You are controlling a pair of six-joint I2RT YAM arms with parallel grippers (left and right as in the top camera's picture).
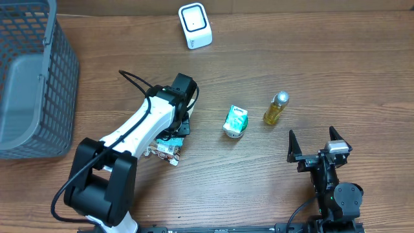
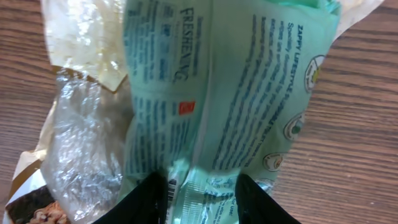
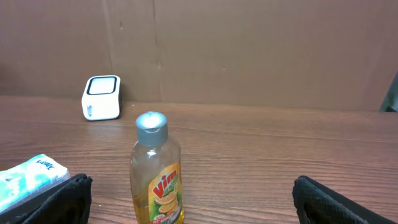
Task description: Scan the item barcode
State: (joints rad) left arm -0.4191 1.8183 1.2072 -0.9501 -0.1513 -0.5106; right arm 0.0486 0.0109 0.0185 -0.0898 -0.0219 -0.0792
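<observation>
A mint-green printed packet (image 2: 205, 93) fills the left wrist view, with a small barcode by its lower end. My left gripper (image 2: 200, 200) is part open around that end, one black finger (image 2: 149, 202) on each side. A clear crinkled bag (image 2: 81, 149) lies beside it. From overhead, the left gripper (image 1: 172, 137) points down over a small pile of packets (image 1: 165, 151). The white barcode scanner (image 1: 195, 26) stands at the table's back; it also shows in the right wrist view (image 3: 101, 98). My right gripper (image 1: 319, 146) rests open at the front right, holding nothing.
A yellow Vim bottle (image 1: 276, 108) stands upright ahead of the right gripper (image 3: 193, 202). A green-and-white tissue pack (image 1: 236, 121) lies to its left. A grey mesh basket (image 1: 32, 77) occupies the left edge of the table.
</observation>
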